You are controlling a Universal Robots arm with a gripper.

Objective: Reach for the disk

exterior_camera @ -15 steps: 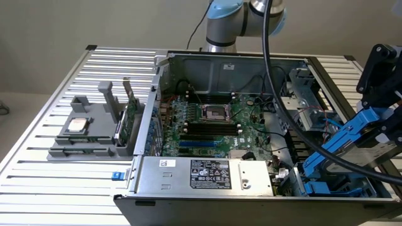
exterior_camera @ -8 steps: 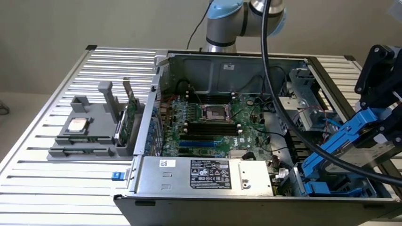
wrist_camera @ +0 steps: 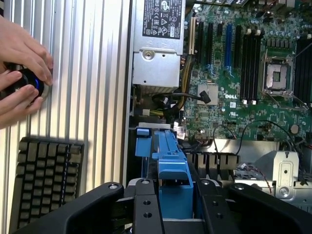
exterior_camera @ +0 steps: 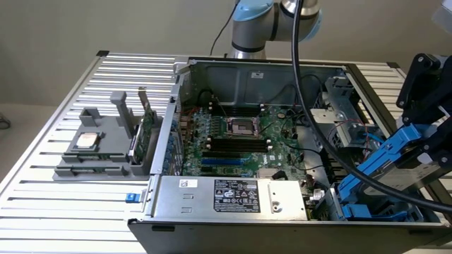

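Gripper (wrist_camera: pixel 176 202) clamped on the blue rail of the disk (exterior_camera: pixel 397 168). Disk tilted, partly above the computer case (exterior_camera: pixel 211 233), at its drive-bay corner.

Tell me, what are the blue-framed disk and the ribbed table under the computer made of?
On the disk, the rails look like moulded plastic, matte and bright blue. Its body seems to be bare grey metal with a dull sheen. As for the table, it is probably aluminium, going by its pale silvery slats and soft reflections.
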